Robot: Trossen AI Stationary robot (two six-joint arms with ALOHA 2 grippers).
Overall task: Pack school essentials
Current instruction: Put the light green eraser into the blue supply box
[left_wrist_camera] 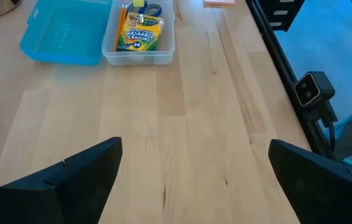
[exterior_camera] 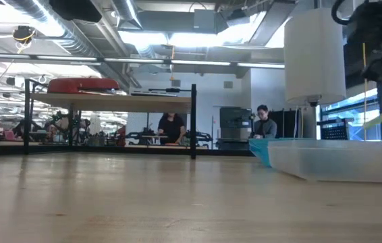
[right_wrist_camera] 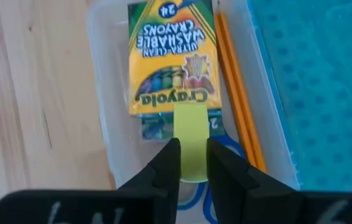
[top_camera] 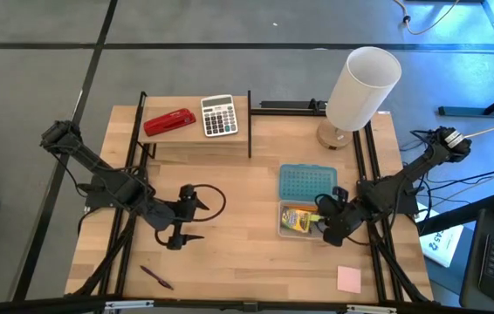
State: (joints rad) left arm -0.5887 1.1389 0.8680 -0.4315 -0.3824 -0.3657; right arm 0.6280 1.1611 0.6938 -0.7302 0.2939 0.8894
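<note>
Pinching yellow piece (right_wrist_camera: 190,140), right gripper (right_wrist_camera: 191,163) poised over clear box (right_wrist_camera: 104,118).

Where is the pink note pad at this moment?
In the high view, the pink note pad lies on the table's near right corner, below the clear box where the right gripper works.

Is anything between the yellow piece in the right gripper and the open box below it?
Nothing blocks it. The right gripper holds the yellow piece directly above the clear box. Beneath it lie the crayon box, with scissors and pencils alongside.
</note>
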